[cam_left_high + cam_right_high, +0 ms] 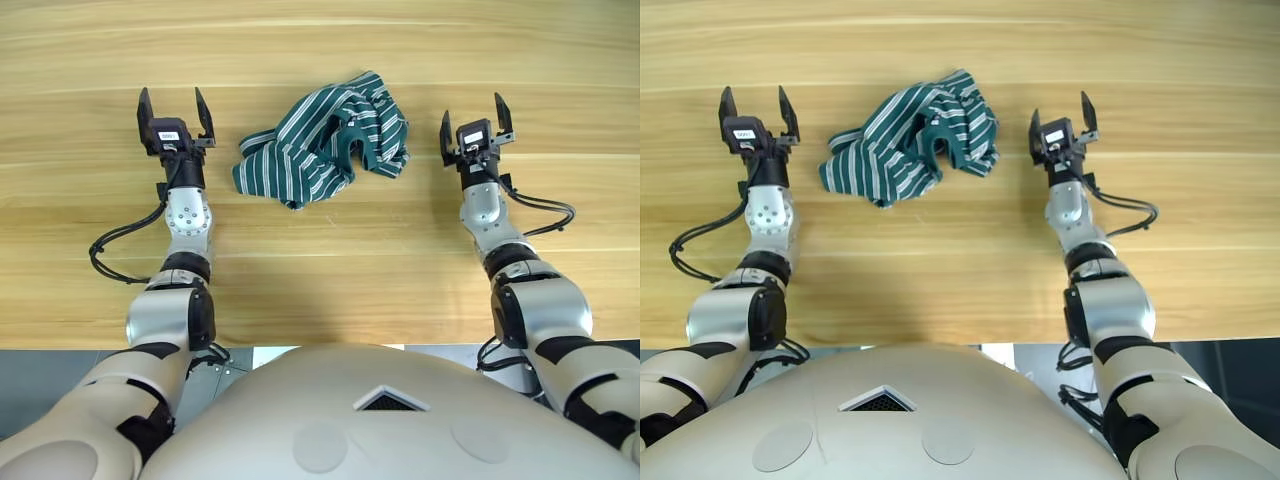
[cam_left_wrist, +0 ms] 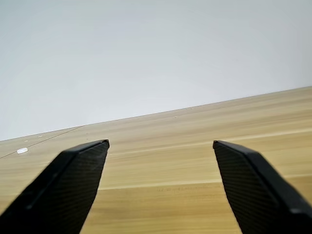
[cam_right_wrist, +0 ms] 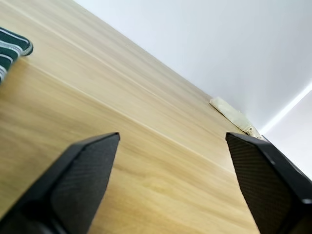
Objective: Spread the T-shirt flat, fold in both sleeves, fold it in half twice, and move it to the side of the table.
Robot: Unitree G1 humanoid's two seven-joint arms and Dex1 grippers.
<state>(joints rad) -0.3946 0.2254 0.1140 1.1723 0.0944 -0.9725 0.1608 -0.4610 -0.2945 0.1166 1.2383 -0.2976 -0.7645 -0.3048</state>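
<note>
Light wooden counter point(image 1: 320, 250) runs under both of your arms. You have the T-shirt point(image 1: 325, 138), green with white stripes, lying crumpled in a heap toward the far middle, between the two claws and touching neither. Your left claw point(image 1: 172, 100) is well to its left, fingers spread wide, holding nothing. Your right claw point(image 1: 472, 112) is near the shirt's right side, likewise wide open and empty. Beyond the counter's far edge you see a plain white wall point(image 2: 146, 48).
</note>
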